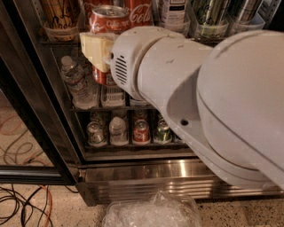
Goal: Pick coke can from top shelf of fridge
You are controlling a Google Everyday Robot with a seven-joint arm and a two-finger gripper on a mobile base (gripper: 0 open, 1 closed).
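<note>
— As the arm reaches in from the right, where do you see the gripper (98, 53)?
— At the left part of the fridge (146, 179), just at the height of the top shelf (62, 41). Its cream finger (91, 44) lies across the middle of the coke can (109, 21).
— So the can is between the fingers?
— It looks so to me. The silver lid shows above the finger and a red part shows below it, so I judge the gripper is closed on the can. The far finger is hidden, I must say.
— And how does the can stand?
— Nearly upright, with its long axis vertical. Its lower part hangs below the line of the rack, so I think it is in front of the shelf edge and not resting in its lane.
— What is close to it?
— Another red Coca-Cola container (143, 9) stands just behind it to the right, and the black door frame (35, 97) is to the left.
— Then the next move?
— Probably a straight pull back, away from the shelf and toward the room, with the can kept vertical. The left is the side to avoid.
</note>
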